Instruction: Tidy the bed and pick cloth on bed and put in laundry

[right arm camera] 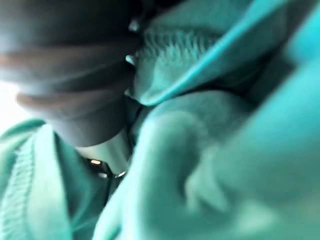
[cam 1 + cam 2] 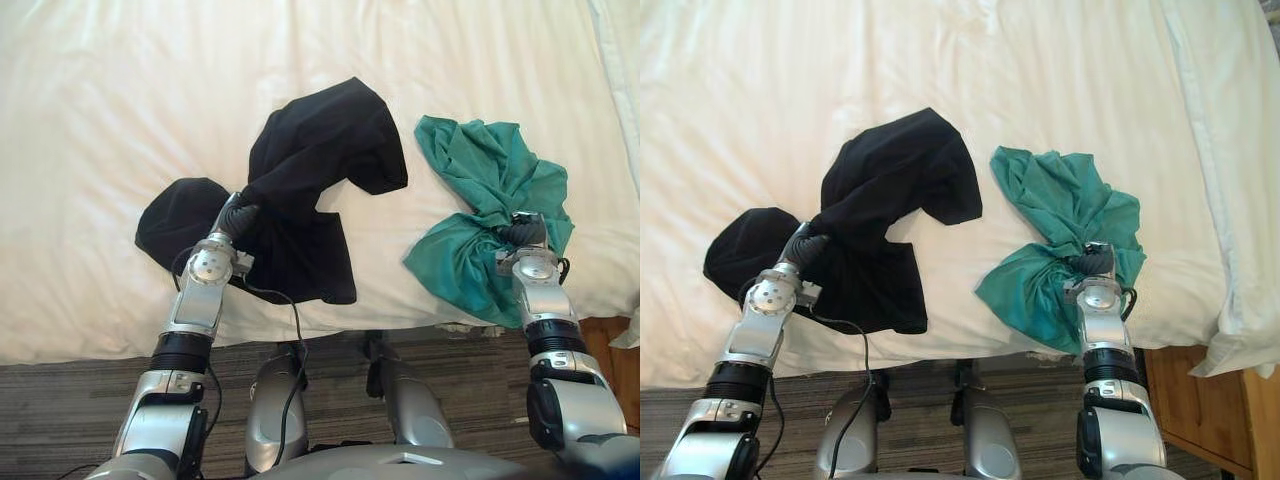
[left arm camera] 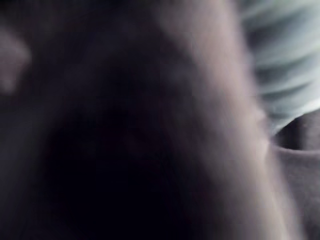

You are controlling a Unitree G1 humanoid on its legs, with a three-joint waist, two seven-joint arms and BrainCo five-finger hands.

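Left eye view, looking down onto the bed (image 2: 120, 110), white sheet all across it. Two cloths lie on the bed close to its near edge, side by side with a strip of sheet between them. The black cloth (image 2: 325, 150) sits about midway along that edge, bunched at the middle, one lobe spread up the bed and others flopped toward the edge. The green cloth (image 2: 490, 170) is crumpled toward the bed's right side, its lower fold reaching right to the edge.

Left hand (image 2: 236, 218) reaches in over the near edge of the bed and goes straight into the bunched middle of the black cloth. Its dark ribbed cover shows, but the fingers are buried in fabric, so I can't tell whether they have closed. Left wrist view is dark cloth pressed up close.

Right hand (image 2: 527, 232) comes over the bed's edge too, sunk into the green cloth with folds rising around the cover. Right wrist view has green fabric wrapped around the hand; I can't tell its grip.

A white pillow (image 2: 1230, 180) lies along the bed's right side.
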